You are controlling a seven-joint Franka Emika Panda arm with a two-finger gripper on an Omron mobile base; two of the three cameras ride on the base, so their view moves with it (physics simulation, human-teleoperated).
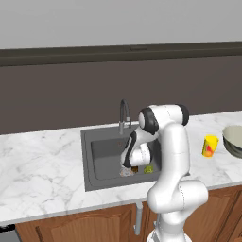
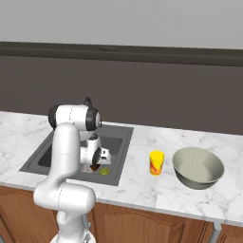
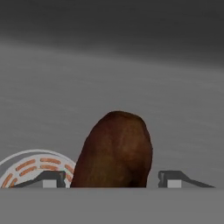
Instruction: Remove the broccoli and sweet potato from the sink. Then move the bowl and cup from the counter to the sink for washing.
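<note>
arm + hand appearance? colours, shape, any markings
The arm is glossy white with rounded tubular links and dark joint bands. The hand has two small dark finger tips with pale grey faces. No cables or markings visible.

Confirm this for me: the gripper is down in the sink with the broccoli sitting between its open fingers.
Not the broccoli. The hand view shows the brown sweet potato between the open gripper fingers, down in the sink. The broccoli lies beside it.
</note>
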